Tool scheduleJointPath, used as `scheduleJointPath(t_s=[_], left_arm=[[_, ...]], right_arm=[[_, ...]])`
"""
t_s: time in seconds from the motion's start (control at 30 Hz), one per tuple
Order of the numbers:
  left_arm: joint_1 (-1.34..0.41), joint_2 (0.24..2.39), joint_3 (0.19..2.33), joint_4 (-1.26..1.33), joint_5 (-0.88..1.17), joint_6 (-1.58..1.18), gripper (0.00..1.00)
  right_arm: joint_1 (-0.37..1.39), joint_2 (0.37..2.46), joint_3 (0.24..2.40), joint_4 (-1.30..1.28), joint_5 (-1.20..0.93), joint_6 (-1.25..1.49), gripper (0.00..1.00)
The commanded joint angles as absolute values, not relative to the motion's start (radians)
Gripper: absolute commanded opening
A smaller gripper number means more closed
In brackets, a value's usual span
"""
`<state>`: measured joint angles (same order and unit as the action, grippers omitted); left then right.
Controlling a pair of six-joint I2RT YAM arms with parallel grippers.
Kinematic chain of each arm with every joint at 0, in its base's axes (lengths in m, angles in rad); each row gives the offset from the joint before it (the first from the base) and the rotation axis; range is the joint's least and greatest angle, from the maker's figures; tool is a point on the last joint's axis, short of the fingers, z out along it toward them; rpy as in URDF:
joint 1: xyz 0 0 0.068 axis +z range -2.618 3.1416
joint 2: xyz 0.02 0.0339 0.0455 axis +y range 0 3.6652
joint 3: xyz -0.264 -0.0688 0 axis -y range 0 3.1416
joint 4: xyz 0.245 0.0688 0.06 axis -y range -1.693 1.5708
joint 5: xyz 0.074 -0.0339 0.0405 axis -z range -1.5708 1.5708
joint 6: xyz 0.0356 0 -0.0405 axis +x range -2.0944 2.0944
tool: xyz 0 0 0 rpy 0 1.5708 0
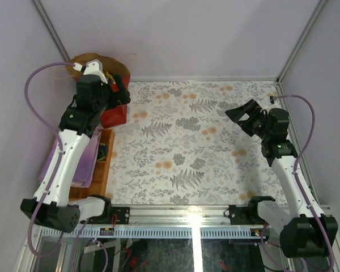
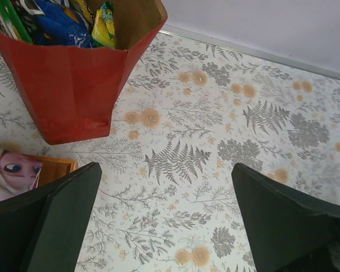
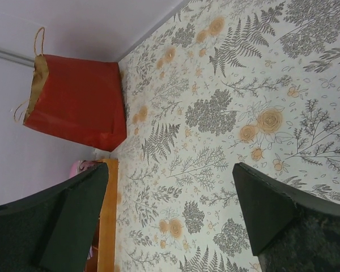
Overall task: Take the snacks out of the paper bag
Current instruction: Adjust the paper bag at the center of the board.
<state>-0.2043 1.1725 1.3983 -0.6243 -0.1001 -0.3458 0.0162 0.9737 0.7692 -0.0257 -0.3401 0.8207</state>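
Red paper bag [image 2: 73, 85] is standing at the far-left corner of the table [image 1: 187, 141], snacks [image 2: 68, 25] showing in its open top. My left gripper [image 2: 165, 170] is hovering just beside it, jaws wide apart, empty; my right gripper [image 3: 170, 167], also spread, is hanging well apart

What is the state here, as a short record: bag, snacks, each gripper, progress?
paper bag: upright, far-left corner of the table, top open
snacks: inside the bag; none seen outside it
left gripper: open, empty, close to the bag
right gripper: open, empty, over the table's right side
progress: nothing taken out yet
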Motion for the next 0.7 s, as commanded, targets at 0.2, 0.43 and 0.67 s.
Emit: scheduleJointPath(t_s=[0.2,0.43,0.67], left_arm=[[-0.191,1.509,1.785,-0.723,-0.225,-0.307,1.00],[-0.276,1.752,2.010,-0.756,-0.318,-0.164,1.00],[-0.277,1.978,2.188,-0.808,-0.357,-0.107,1.00]], right_arm=[[0.041,0.953,0.808,-0.043,-0.427,0.768,0.99],[0.066,0.919,0.843,0.191,-0.473,0.904,0.99],[0.080,0.913,0.942,0.462,-0.478,1.200,0.99]])
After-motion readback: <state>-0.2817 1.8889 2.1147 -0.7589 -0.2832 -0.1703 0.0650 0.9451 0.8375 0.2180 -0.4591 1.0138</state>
